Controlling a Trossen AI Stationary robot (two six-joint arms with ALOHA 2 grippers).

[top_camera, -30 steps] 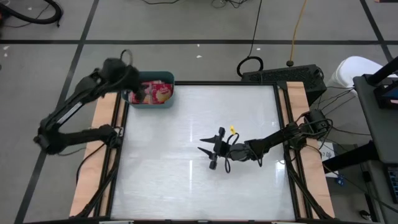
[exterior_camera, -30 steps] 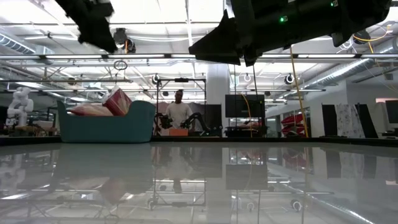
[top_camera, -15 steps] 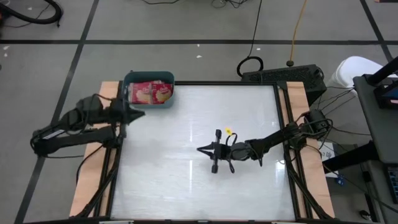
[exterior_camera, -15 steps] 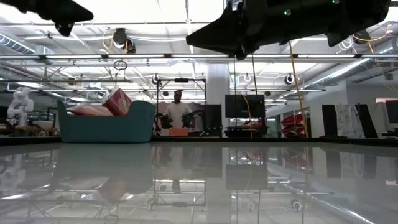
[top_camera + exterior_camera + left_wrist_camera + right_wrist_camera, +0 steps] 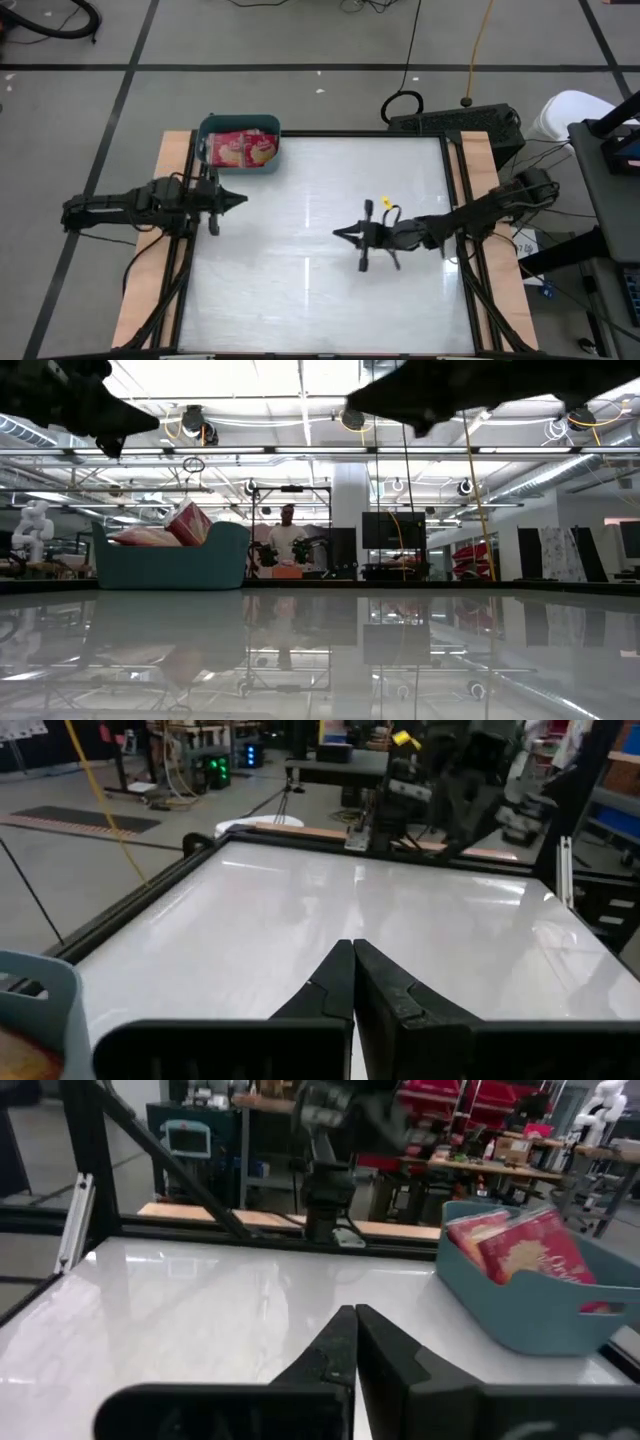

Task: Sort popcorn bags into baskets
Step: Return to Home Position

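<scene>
The wrist views show the left hand [image 5: 352, 948] and right hand [image 5: 355, 1313] pinched closed, both empty.

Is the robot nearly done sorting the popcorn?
Looks finished. The popcorn bags are piled in the teal basket; no bag lies on the table. Nothing is in hand: the left gripper and right gripper hang shut and empty over the table. Apparently only parking the arms remains.
</scene>
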